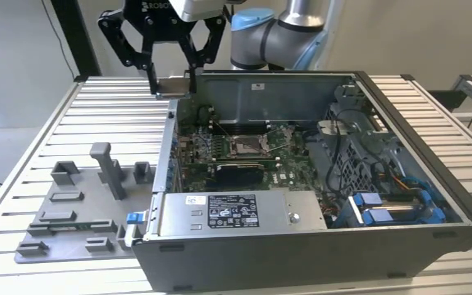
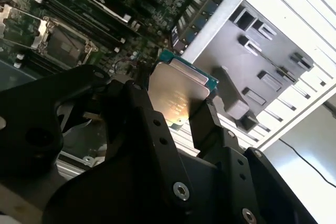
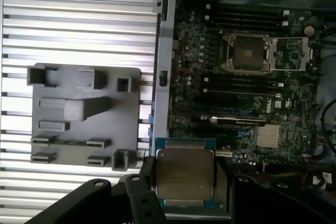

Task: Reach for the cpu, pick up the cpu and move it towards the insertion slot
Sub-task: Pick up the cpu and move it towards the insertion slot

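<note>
The cpu [image 1: 173,86] is a flat silvery square, held high above the back left corner of the open computer case by my gripper [image 1: 172,78], which is shut on it. In both wrist views the cpu [image 2: 178,94] [image 3: 185,176] sits clamped between the black fingers [image 2: 206,121], its metal top facing the cameras. The insertion slot [image 1: 245,144] lies on the motherboard inside the case, to the exterior view's right of and below the cpu, with a shiny frame and brownish centre. It also shows in both wrist views [image 3: 247,53] [image 2: 51,36].
A grey fixture plate [image 1: 70,212] with upright blocks lies on the slatted table [image 1: 31,135] at the exterior view's left. The case walls [image 1: 432,147], the power supply [image 1: 229,212] and a drive cage with blue clips [image 1: 383,209] surround the motherboard.
</note>
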Tool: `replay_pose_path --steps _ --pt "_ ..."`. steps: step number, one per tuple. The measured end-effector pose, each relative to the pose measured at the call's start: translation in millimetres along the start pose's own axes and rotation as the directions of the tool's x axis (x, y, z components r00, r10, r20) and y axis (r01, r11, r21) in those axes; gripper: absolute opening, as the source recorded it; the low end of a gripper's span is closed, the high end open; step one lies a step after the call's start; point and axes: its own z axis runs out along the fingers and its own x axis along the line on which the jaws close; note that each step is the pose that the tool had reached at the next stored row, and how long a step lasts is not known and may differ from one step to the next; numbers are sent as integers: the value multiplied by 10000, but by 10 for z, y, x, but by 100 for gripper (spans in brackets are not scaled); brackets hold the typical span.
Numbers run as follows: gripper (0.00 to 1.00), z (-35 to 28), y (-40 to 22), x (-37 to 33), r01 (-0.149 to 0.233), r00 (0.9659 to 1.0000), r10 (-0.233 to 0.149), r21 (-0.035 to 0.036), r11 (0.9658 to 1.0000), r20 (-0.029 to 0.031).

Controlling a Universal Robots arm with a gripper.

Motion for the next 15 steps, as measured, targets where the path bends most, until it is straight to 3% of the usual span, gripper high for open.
replay_pose_path --steps 15 --pt "0 42 5 -662 1 10000 -1 37 10000 0"
